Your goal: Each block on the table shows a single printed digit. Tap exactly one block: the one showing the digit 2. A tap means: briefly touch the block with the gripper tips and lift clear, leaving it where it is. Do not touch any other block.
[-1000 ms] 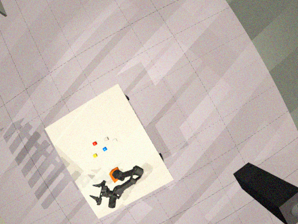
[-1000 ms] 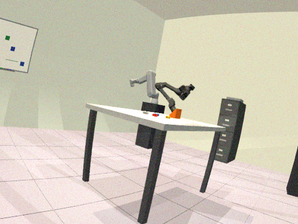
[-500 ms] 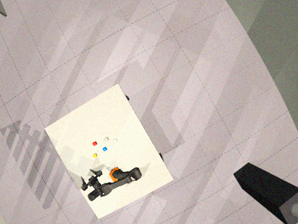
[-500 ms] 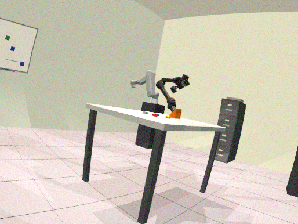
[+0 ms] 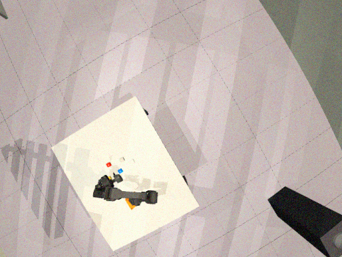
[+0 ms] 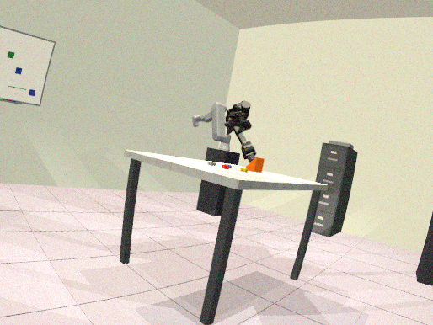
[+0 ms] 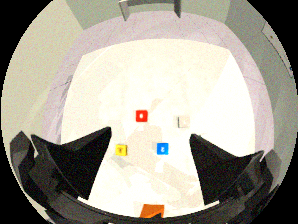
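Note:
A blue block shows a small, blurred white mark that looks like a 2. A red block has a roundish white mark, perhaps 0 or 8. A yellow block has a dark mark, perhaps a 4; the arm partly hides it in the top view. A pale block has a faint mark that I cannot read. My gripper is open and empty, high above the table and pointing down at the blocks. In the wrist view the blue and yellow blocks lie between the fingers.
An orange wedge-shaped object stands by the arm's base. A faint pale spot, possibly another block, lies beside the pale block. The white table carries them all. A grey robot arm stands behind the table.

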Robot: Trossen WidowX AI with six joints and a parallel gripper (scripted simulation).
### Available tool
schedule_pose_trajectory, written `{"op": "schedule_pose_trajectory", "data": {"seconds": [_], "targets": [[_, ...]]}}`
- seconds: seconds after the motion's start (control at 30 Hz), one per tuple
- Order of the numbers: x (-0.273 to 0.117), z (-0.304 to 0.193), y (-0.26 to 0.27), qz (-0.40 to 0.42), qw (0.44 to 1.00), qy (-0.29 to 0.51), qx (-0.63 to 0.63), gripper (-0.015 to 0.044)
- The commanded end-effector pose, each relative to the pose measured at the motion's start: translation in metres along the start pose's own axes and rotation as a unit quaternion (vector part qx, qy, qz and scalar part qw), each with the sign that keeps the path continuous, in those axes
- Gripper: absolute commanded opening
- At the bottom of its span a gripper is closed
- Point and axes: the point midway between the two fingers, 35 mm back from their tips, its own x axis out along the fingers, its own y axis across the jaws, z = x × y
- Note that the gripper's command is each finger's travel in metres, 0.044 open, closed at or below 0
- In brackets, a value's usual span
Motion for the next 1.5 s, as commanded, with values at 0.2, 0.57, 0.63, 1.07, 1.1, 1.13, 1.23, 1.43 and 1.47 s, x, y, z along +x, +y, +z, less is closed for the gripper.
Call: {"op": "schedule_pose_trajectory", "data": {"seconds": [0.2, 0.57, 0.63, 1.07, 1.1, 1.13, 1.23, 1.43, 1.47], "targets": [[0.053, -0.006, -0.131, -0.066, 0.962, 0.26, -0.051, 0.04], [0.056, -0.011, -0.15, -0.065, 0.951, 0.297, -0.054, 0.04], [0.056, -0.011, -0.15, -0.065, 0.951, 0.297, -0.054, 0.04], [0.056, -0.011, -0.15, -0.065, 0.951, 0.297, -0.054, 0.04], [0.056, -0.011, -0.15, -0.065, 0.951, 0.297, -0.054, 0.04], [0.056, -0.011, -0.15, -0.065, 0.951, 0.297, -0.054, 0.04], [0.058, -0.014, -0.12, -0.057, 0.952, 0.295, -0.06, 0.04], [0.057, -0.043, -0.028, -0.061, 0.951, 0.297, -0.055, 0.04], [0.057, -0.044, -0.025, -0.062, 0.951, 0.297, -0.054, 0.04]]}}
